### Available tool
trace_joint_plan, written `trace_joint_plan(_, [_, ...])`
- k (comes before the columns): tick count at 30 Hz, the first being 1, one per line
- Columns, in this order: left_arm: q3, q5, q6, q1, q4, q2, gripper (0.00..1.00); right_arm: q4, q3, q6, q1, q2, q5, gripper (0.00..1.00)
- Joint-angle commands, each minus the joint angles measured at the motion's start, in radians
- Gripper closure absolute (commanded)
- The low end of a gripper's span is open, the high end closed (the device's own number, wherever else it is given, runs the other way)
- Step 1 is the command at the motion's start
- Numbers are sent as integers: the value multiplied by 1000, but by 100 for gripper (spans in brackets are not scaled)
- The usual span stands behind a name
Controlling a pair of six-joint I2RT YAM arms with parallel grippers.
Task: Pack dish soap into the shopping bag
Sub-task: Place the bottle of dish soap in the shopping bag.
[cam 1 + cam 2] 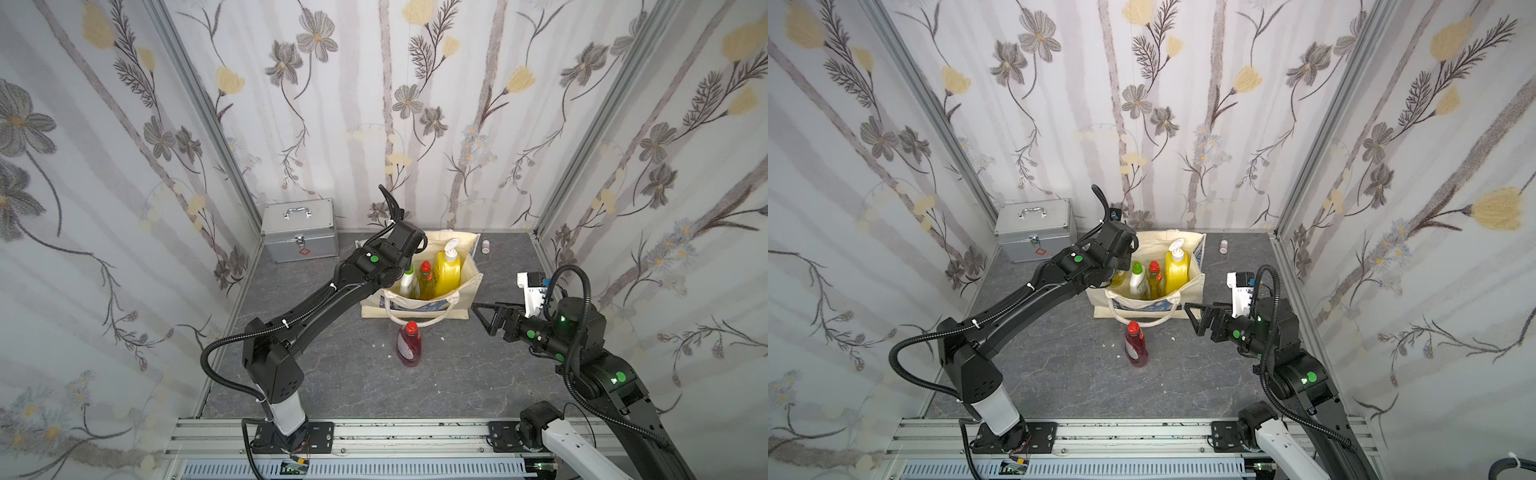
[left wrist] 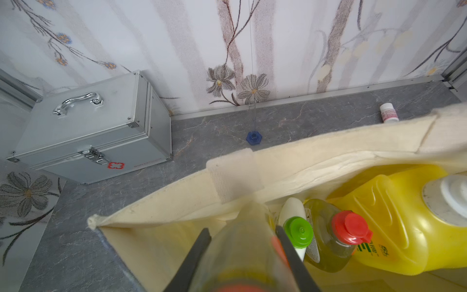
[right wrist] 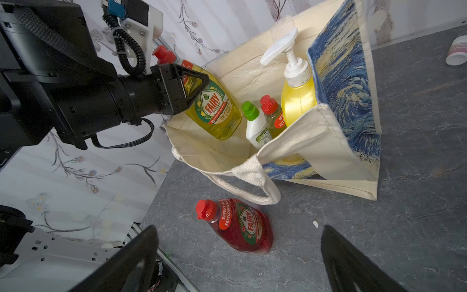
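Yellow-green bottle (image 3: 214, 108) hangs tilted, clamped in the left gripper (image 2: 242, 228) at the shopping bag (image 3: 316, 136) mouth. The red bottle (image 3: 242, 225) waits on the table (image 1: 332, 374) in front, and the right gripper (image 1: 482, 318) gapes wide, empty.

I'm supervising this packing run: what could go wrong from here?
1. The yellow-green bottle in the left pincer is tilted at the mouth of the shopping bag; released so, it may topple onto the green-capped bottle.
2. The red bottle stands by the bag's drooping handle; the open right pincer might snag that handle.
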Motion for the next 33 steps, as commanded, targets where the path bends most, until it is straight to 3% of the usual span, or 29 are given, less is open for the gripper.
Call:
trace_joint_plan(1, [-8, -69, -52, 0, 92, 6, 72, 1, -8, 8, 0, 5, 0, 0])
trace_joint_plan(19, [-37, -69, -94, 19, 103, 102, 72, 1, -22, 4, 0, 6, -8, 0])
trace_joint_plan(33, [-161, 3, -143, 53, 157, 114, 72, -3, -33, 3, -1, 3, -9, 0])
